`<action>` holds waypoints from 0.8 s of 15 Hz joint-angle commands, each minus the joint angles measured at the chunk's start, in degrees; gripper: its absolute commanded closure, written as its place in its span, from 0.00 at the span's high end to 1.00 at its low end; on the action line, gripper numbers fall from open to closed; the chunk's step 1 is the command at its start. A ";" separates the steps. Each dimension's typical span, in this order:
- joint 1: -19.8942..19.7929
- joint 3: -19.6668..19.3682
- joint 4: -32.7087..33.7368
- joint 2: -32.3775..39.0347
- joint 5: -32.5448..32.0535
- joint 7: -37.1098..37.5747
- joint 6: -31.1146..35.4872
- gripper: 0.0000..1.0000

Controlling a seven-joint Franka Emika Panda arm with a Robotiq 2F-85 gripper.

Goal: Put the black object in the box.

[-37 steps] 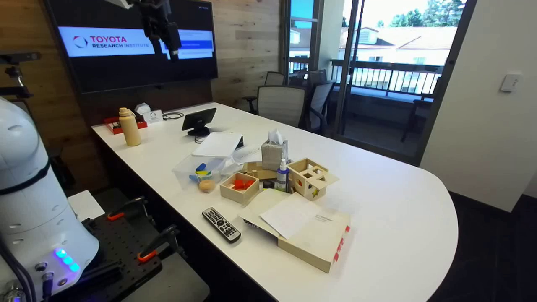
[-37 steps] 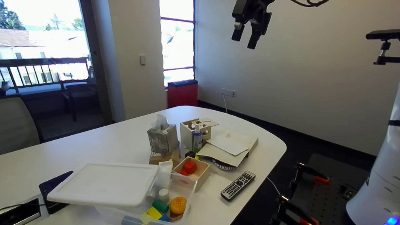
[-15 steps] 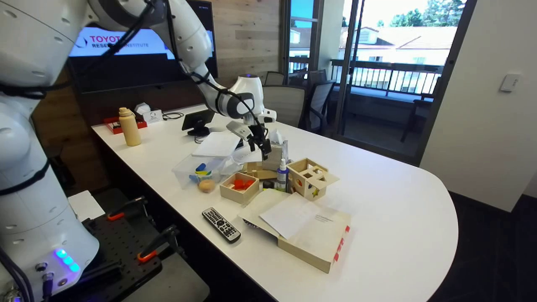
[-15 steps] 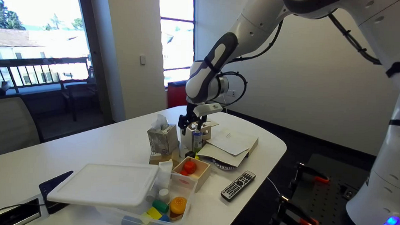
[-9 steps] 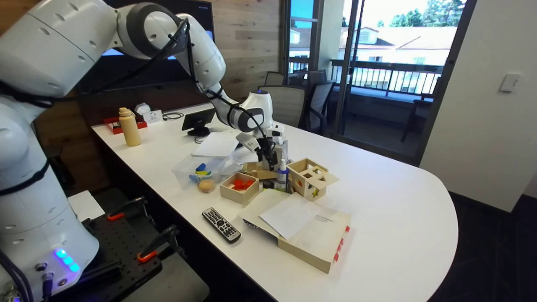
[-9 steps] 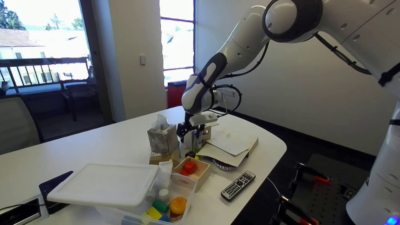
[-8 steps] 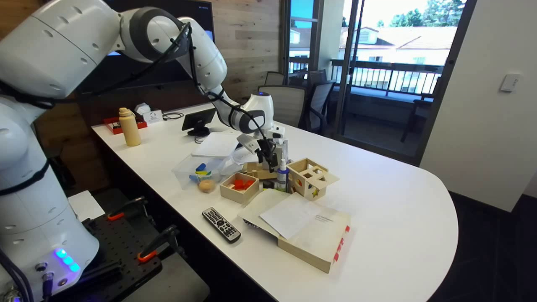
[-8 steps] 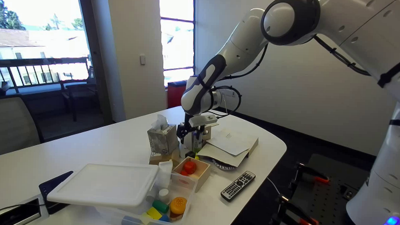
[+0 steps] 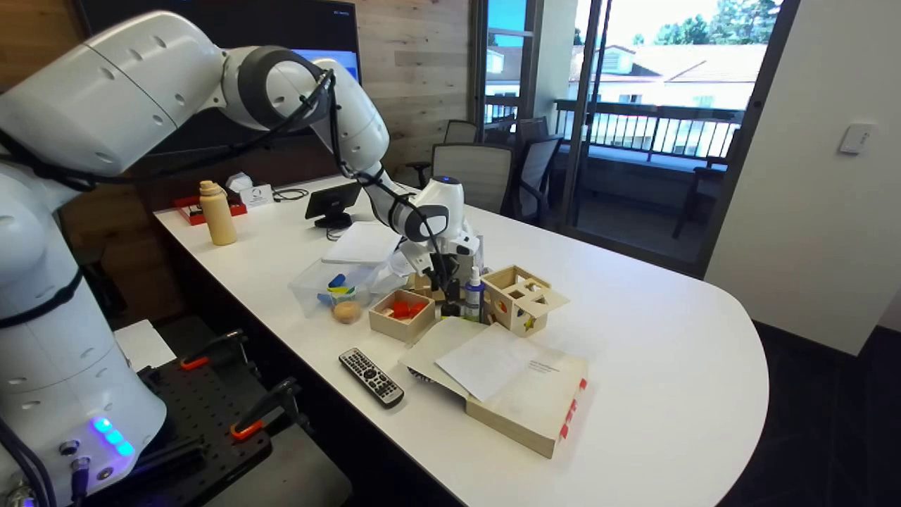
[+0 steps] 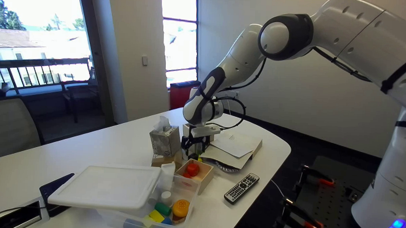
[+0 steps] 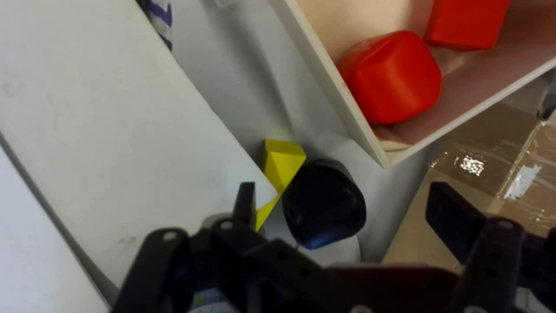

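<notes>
Black block [image 11: 325, 204] shows framed between my jaws in the wrist view; they stand wide apart and hold nothing, so I judge the step in hand to be the grasp. It lies just beside the corner of the wooden box [image 11: 335, 84], which I take as the target, with red blocks [image 11: 391, 82] inside. A yellow piece [image 11: 278, 167] crowds its picture-left side; whether they touch I can't tell. The jaw at picture right seems to overhang the cardboard [image 11: 486, 148], the opposite one the tip of the pale flap [image 11: 152, 143], so I would narrow the gap a little, centre and go straight down, slowly. In an exterior view the spray bottle [image 9: 474, 299] stands just beside the jaws, so no sideways sweep. The rounded face may slip; a low, firm squeeze seems best.
</notes>
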 commanded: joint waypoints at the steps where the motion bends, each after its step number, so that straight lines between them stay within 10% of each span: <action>1: 0.03 -0.07 3.60 3.09 1.00 1.61 -1.66 1.00; 12: 1.13 -0.86 9.85 7.37 0.41 3.31 -2.06 1.00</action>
